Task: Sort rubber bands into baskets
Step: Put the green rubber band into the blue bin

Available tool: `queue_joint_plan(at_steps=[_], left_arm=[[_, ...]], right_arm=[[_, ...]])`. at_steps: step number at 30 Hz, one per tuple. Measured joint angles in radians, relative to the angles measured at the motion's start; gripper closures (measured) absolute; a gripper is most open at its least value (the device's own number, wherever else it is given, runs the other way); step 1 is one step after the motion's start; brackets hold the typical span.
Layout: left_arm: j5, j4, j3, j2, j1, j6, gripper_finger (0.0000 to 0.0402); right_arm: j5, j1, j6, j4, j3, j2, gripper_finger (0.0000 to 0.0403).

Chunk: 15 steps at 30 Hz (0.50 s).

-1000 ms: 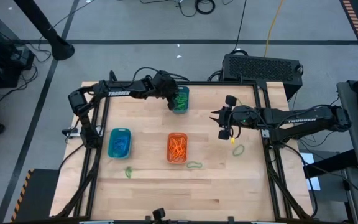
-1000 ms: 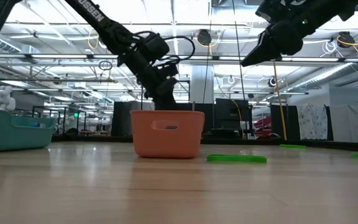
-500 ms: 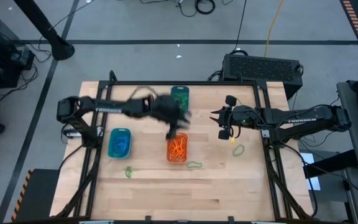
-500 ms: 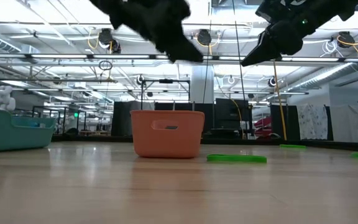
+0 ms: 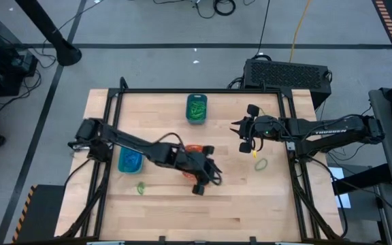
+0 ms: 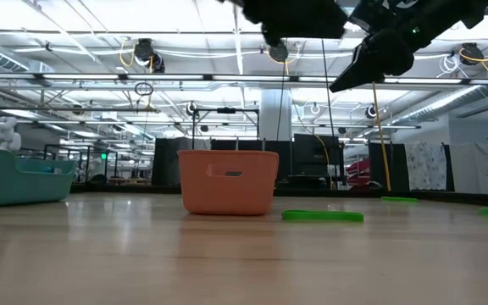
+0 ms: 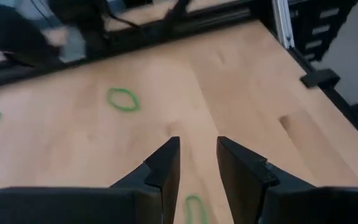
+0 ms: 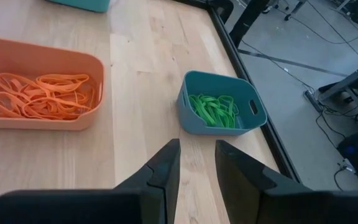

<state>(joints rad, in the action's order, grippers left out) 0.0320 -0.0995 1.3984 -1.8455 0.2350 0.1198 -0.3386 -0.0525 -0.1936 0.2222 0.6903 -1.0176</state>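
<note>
Half the orange basket hides under left gripper.

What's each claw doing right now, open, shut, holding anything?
Left claw: open and empty, above a green rubber band near the orange basket.
Right claw: open, empty, raised over the table's right side.

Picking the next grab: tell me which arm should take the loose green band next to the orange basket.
Left. The left gripper hangs right over that green band, fingers open. The right gripper sits farther off, closer to another green band.
</note>
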Motion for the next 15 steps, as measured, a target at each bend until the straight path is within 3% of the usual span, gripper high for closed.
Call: queue_joint_plan(at_steps=[15], left_arm=[[0.0, -0.376, 0.434, -0.449, -0.016, -0.035, 0.0288]], right_arm=[[0.0, 0.0, 0.0, 0.051, 0.0, 0.0, 0.031]])
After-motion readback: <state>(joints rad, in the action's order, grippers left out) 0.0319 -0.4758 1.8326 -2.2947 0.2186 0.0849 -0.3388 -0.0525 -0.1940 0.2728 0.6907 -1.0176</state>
